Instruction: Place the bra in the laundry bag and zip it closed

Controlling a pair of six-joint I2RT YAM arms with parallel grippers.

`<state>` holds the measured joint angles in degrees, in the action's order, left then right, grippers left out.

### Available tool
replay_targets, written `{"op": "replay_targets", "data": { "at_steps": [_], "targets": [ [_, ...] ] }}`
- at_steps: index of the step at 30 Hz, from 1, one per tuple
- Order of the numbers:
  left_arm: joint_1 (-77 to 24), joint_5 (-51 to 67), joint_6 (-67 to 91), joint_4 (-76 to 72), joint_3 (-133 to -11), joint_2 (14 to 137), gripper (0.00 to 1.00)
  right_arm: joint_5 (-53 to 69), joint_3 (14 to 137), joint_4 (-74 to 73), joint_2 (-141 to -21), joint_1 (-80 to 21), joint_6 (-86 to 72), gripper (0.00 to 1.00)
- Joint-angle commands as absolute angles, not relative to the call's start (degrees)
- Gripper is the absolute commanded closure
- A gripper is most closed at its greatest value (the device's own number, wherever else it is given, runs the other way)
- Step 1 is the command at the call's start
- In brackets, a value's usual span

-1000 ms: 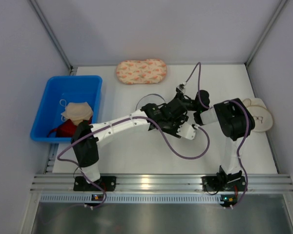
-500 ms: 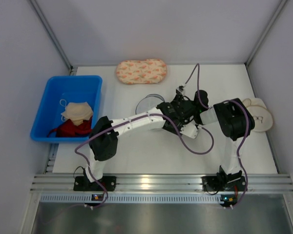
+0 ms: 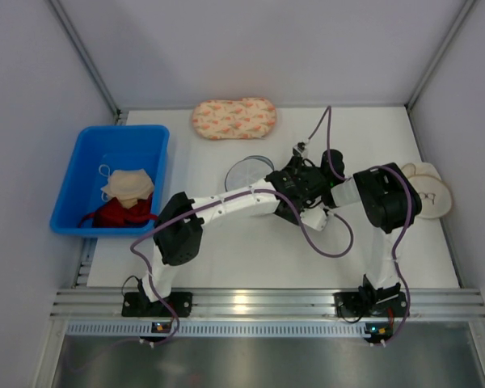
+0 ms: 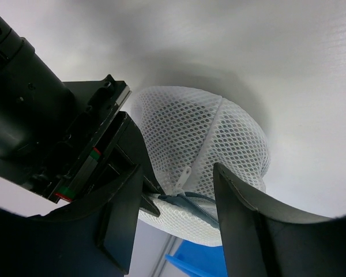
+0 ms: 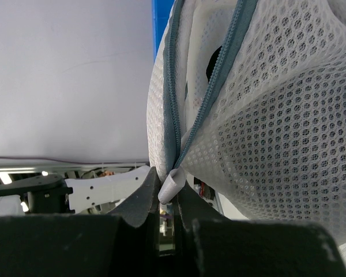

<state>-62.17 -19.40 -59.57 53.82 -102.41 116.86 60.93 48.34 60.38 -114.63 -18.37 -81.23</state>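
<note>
Near centre, laundry bag [image 4: 219, 138], domed white mesh

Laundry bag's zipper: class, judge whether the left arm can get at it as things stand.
Probably yes: the left gripper stands open around the mesh laundry bag at its grey zipper, nothing between. The right gripper, pinching a white tab at the zipper's end, crowds one side.

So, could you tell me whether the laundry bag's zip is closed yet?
Not fully closed: on the laundry bag the grey zip teeth spread apart above the pull, which the right gripper pinches.
</note>
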Motion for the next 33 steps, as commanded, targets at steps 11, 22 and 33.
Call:
{"op": "replay_targets", "data": {
  "at_steps": [11,22,33],
  "targets": [
    [-63.72,-24.25,-65.13,54.58,-97.56,115.49,0.42,65.92,49.22,65.65,-114.87,-19.69,-82.79,1.00],
    [-63.90,-26.89,-65.91,54.49,-100.81,117.42,0.39,65.92,48.25,63.19,-113.47,-19.78,-80.60,1.00],
    [-63.90,-29.70,-65.83,54.58,-101.43,118.83,0.46,66.09,47.90,59.95,-112.24,-20.04,-77.52,1.00]
  ]
}}
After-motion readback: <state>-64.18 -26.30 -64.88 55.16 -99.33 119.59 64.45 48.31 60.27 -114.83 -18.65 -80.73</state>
